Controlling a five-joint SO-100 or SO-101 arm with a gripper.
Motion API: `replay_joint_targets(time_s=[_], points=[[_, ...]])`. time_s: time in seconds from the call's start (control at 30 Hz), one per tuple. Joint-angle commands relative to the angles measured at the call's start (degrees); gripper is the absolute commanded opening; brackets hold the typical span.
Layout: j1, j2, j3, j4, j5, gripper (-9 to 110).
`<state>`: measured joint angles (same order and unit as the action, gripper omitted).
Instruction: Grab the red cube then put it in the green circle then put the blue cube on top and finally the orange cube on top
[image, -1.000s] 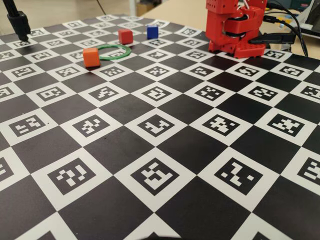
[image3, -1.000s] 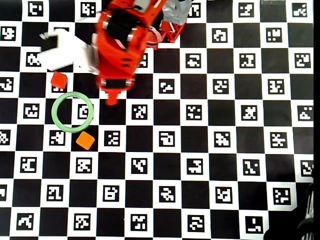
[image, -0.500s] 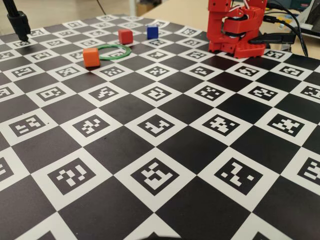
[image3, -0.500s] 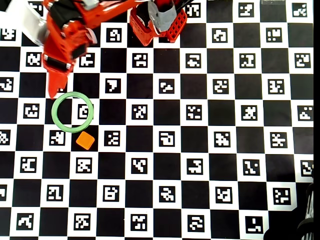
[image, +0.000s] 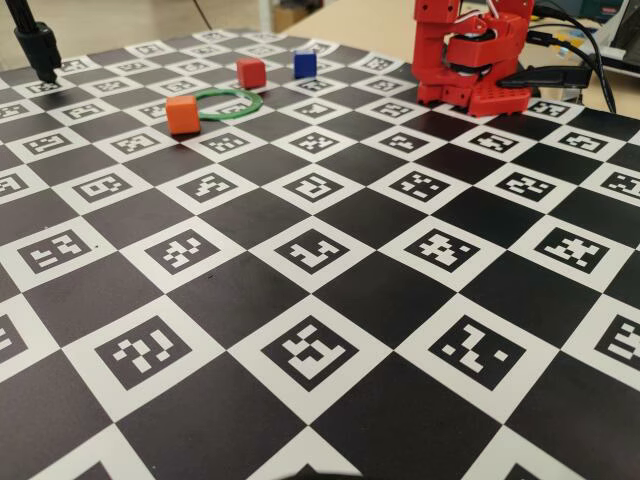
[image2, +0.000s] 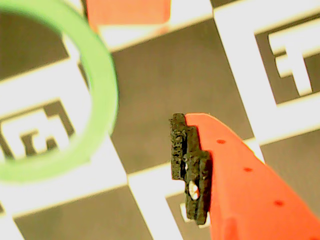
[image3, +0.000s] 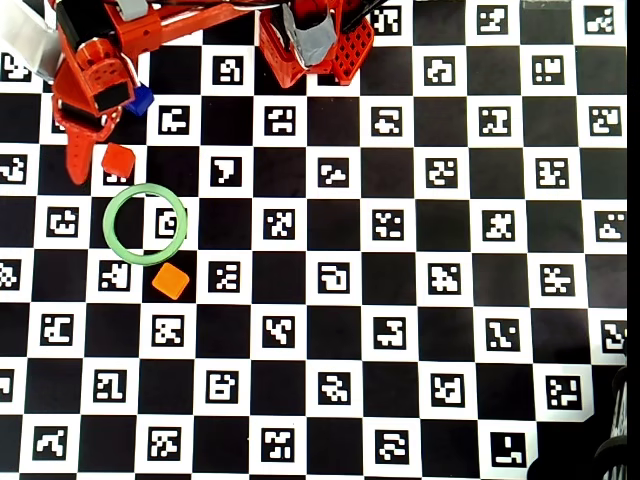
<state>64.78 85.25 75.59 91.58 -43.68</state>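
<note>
Orange cube (image: 182, 113): being seen nearest in the fixed view, touching the green circle (image: 226, 102). Red cube (image: 250, 72): lying just beyond the ring. Blue cube (image: 304, 64): farthest. Gripper (image3: 78, 165): being held beside the red cube in the overhead view; opening cannot be told.

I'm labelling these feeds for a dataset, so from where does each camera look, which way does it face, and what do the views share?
Fixed view: low at the board's near edge, looking across it to the arm's base at the far side; gripper not visible.
Wrist view: rides on the gripper, looking down at the green circle and the red cube; one orange finger shows.
Overhead view: straight down on the board; arm and gripper at top left.
Shared: the green circle and red cube appear in all three.
</note>
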Motion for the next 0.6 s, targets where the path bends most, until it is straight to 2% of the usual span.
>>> replay_joint_targets(time_s=[0.0,0.57], points=[[1.3,0.2,0.6,-3.8,-1.0,51],[1.6,0.7,24.3,-23.4,-4.5,50]])
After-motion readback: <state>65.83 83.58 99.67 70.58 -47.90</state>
